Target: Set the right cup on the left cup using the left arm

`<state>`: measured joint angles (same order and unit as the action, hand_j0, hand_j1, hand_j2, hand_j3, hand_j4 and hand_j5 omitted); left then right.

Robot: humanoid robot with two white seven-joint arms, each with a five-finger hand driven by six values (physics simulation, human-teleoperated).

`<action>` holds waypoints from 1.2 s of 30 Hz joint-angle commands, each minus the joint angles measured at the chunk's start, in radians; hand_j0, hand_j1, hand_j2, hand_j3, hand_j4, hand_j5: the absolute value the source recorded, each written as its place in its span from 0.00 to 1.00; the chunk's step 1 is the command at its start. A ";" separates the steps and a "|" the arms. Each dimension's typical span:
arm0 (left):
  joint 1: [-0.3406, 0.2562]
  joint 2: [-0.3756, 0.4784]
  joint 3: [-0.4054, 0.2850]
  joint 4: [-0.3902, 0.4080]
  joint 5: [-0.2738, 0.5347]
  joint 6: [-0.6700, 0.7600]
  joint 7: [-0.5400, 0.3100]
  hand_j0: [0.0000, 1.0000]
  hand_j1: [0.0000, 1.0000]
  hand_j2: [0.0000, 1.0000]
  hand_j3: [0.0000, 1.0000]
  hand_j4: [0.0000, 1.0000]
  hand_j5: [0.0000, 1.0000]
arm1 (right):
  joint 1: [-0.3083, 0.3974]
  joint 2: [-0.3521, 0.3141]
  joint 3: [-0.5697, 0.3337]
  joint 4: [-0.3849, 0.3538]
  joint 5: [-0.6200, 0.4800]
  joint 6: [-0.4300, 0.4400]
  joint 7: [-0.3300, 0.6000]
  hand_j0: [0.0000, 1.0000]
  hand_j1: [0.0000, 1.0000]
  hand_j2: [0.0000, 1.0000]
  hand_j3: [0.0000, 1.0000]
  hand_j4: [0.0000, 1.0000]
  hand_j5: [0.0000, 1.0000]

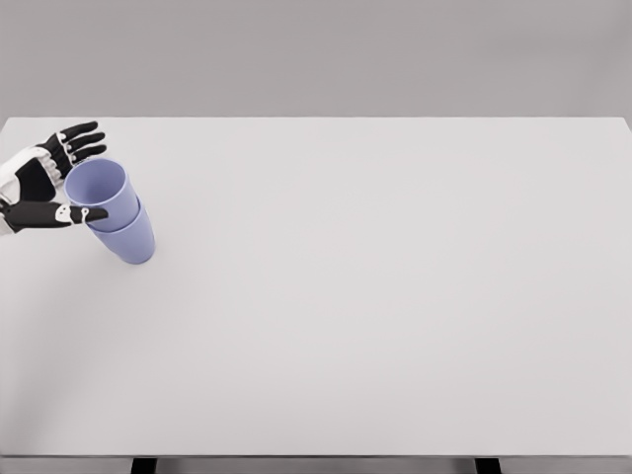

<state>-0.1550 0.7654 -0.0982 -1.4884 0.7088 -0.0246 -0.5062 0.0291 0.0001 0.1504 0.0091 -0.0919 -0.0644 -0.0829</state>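
We found the upper cup (99,191) already nested in the lower cup (131,240), the pair standing near the far left of the counter (395,296), so we judged the stacking done in substance. What remained, as we read it, was for the left hand (44,188) to let go and draw clear. Its fingers (81,140) were spread apart around the upper cup's rim, the thumb lying across the near wall; we could not tell whether they touched it. The hand's arm was cut off by the picture's left edge, and the right arm was not in view.
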 commanded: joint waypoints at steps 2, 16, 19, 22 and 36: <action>0.002 0.003 0.018 -0.003 0.006 -0.002 0.000 1.00 1.00 1.00 1.00 1.00 1.00 | 0.000 0.000 0.000 0.000 0.000 0.000 0.000 1.00 1.00 1.00 1.00 1.00 1.00; 0.080 0.037 0.146 -0.066 0.011 -0.002 0.000 1.00 1.00 1.00 1.00 1.00 1.00 | 0.000 0.000 0.000 0.000 0.000 0.000 0.000 1.00 1.00 1.00 1.00 1.00 1.00; 0.094 0.037 0.203 -0.104 0.011 -0.002 0.000 1.00 1.00 1.00 1.00 1.00 1.00 | 0.000 0.000 0.000 0.000 0.000 0.000 0.000 1.00 1.00 1.00 1.00 1.00 1.00; 0.103 0.037 0.227 -0.176 0.009 -0.006 0.000 1.00 1.00 1.00 1.00 1.00 1.00 | 0.000 0.000 0.000 0.000 0.000 0.000 0.000 1.00 1.00 1.00 1.00 1.00 1.00; 0.173 0.028 0.241 -0.316 -0.072 -0.426 -0.105 1.00 1.00 1.00 1.00 1.00 1.00 | 0.000 0.000 0.000 0.000 0.000 0.000 0.000 1.00 1.00 1.00 1.00 1.00 1.00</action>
<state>0.0184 0.7968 0.1637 -1.8011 0.6601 -0.3459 -0.5954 0.0291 0.0001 0.1504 0.0091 -0.0919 -0.0644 -0.0831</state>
